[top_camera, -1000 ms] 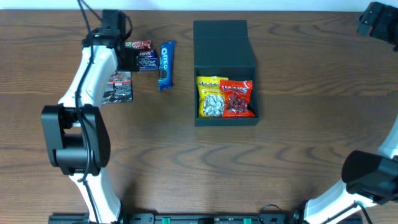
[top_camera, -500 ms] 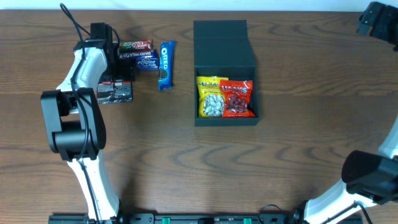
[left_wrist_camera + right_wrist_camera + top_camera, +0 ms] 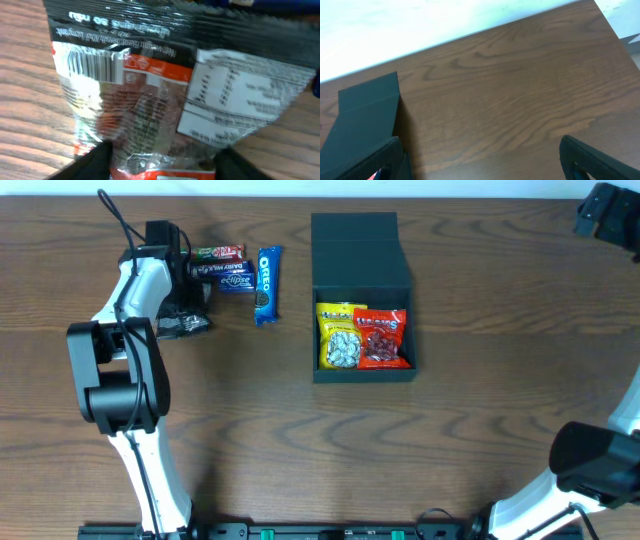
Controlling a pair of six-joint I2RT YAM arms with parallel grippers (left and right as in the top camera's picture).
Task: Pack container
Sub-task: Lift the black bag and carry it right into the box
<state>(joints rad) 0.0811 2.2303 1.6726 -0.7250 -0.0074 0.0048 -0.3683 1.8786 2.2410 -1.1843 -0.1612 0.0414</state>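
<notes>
The black container (image 3: 364, 376) stands open at centre, its flap lid (image 3: 360, 248) folded back. A yellow packet (image 3: 340, 335) and a red packet (image 3: 382, 338) lie inside. My left gripper (image 3: 188, 312) is down at the far left on a black snack packet (image 3: 184, 326). In the left wrist view the fingers are on both sides of this crinkled packet (image 3: 150, 95), and the gripper (image 3: 165, 162) is still closing on it. My right gripper (image 3: 604, 210) hangs at the far right corner. It is open and empty (image 3: 480, 155), with the container's lid (image 3: 365, 112) at its left.
An Oreo pack (image 3: 267, 283), a dark gum pack (image 3: 234, 280) and a thin bar (image 3: 220, 253) lie between the left gripper and the container. The left arm's base (image 3: 213, 532) stands at the front left.
The left arm came down onto the black snack packet and its gripper is still closing. The packet now looks squeezed narrower between the fingers. The right arm has not moved.
</notes>
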